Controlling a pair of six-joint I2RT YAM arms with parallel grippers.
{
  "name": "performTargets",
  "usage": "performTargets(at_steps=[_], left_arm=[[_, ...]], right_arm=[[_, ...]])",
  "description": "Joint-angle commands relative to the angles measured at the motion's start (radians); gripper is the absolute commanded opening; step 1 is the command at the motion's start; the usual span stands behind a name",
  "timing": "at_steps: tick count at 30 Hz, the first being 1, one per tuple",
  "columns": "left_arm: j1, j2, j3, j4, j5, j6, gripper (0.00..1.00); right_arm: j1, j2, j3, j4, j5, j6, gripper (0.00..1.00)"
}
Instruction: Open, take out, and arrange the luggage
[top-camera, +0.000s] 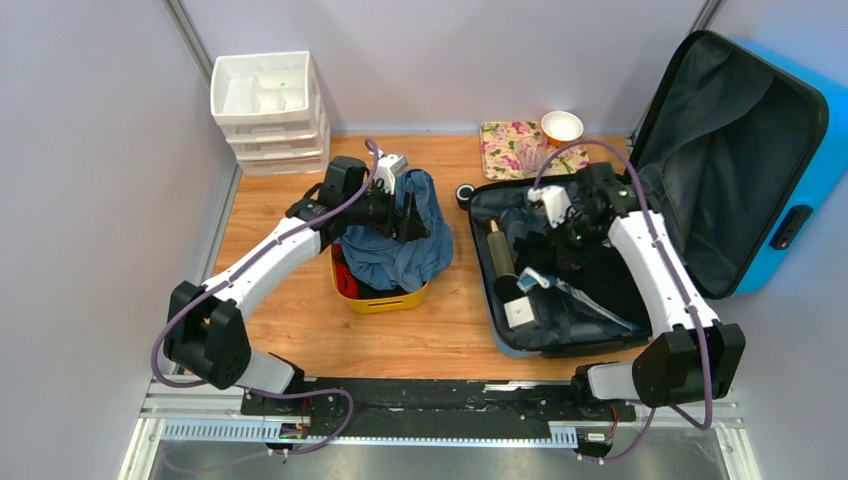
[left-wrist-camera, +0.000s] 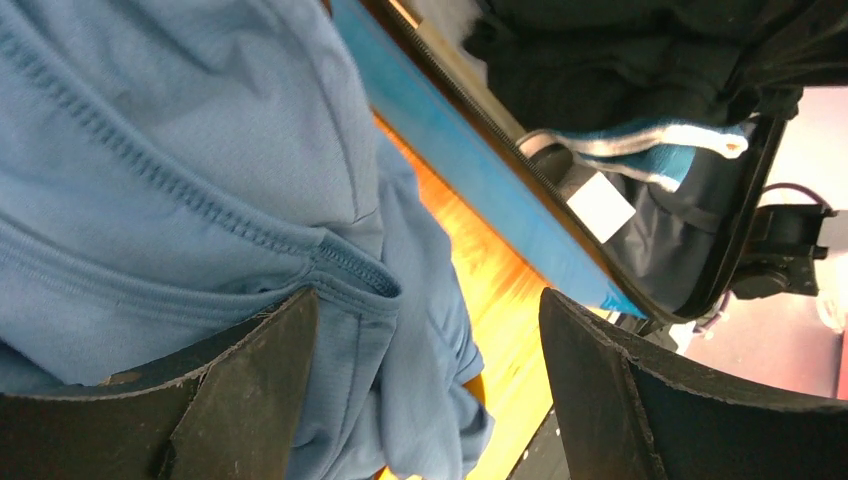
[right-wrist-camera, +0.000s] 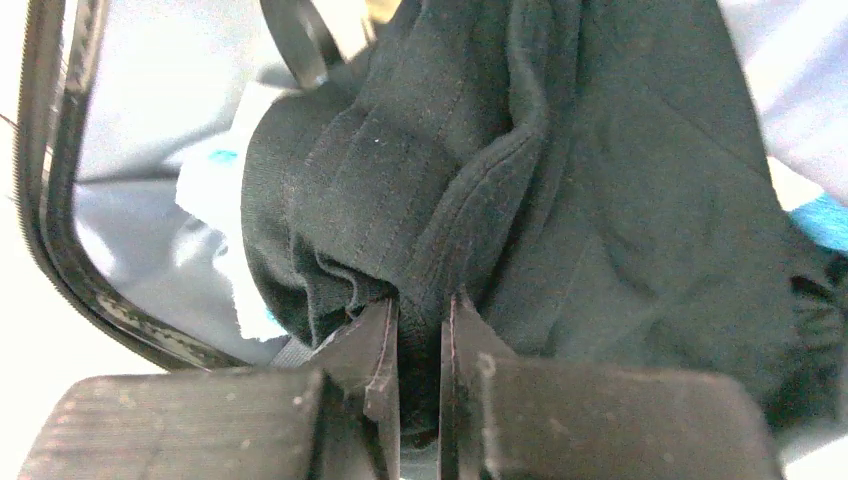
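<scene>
Black garment (right-wrist-camera: 600, 200) pinched by right gripper (right-wrist-camera: 420, 330) in the luggage (top-camera: 800, 150); left gripper (left-wrist-camera: 425, 305) wide open.

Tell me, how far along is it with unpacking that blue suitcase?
Done: the suitcase stands open, lid leaning back, and a blue garment lies over the yellow tub, with the left pincer open over it. In hand: the right pincer is shut on a black garment inside the case. Left: a dark bottle, a white box and a teal-striped cloth remain inside, so plenty is left.
</scene>
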Motion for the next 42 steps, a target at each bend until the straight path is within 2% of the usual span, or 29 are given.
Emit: performTargets(at_steps=[1, 5, 9, 13, 18, 23, 27, 29, 30, 33, 34, 42], left_arm=[[-0.053, 0.040, 0.047, 0.122, -0.052, -0.123, 0.88], [-0.110, 0.116, 0.125, 0.130, -0.066, -0.192, 0.88], [-0.164, 0.197, 0.199, 0.133, -0.068, -0.195, 0.88], [-0.199, 0.226, 0.170, 0.220, -0.037, -0.281, 0.88], [-0.260, 0.231, 0.111, 0.325, -0.129, -0.447, 0.89], [-0.312, 0.272, 0.185, 0.305, -0.204, -0.572, 0.89], [-0.346, 0.298, 0.220, 0.293, -0.232, -0.580, 0.89], [-0.352, 0.311, 0.234, 0.264, -0.223, -0.576, 0.89], [-0.352, 0.320, 0.236, 0.253, -0.217, -0.574, 0.89], [-0.351, 0.312, 0.216, 0.222, -0.213, -0.551, 0.89], [-0.352, 0.306, 0.202, 0.233, -0.216, -0.545, 0.89], [-0.352, 0.249, 0.119, 0.259, -0.238, -0.501, 0.89]], right_arm=[[-0.110, 0.016, 0.133, -0.052, -0.172, -0.003, 0.00], [-0.167, 0.021, 0.148, -0.086, -0.215, -0.032, 0.00], [-0.165, 0.004, 0.128, -0.107, -0.257, -0.049, 0.00], [-0.165, 0.004, 0.095, -0.103, -0.298, -0.041, 0.00], [-0.171, -0.015, 0.098, -0.057, -0.352, 0.005, 0.00], [-0.170, -0.031, 0.084, -0.026, -0.390, 0.040, 0.00], [-0.170, -0.004, 0.049, -0.022, -0.367, 0.028, 0.00], [-0.165, 0.024, 0.026, -0.076, -0.372, -0.009, 0.13], [-0.164, 0.054, 0.019, -0.097, -0.370, -0.023, 0.36], [-0.164, 0.070, -0.022, -0.131, -0.344, -0.056, 0.53], [-0.164, 0.064, -0.033, -0.127, -0.337, -0.066, 0.57], [-0.136, 0.027, -0.070, -0.178, -0.353, -0.141, 0.63]])
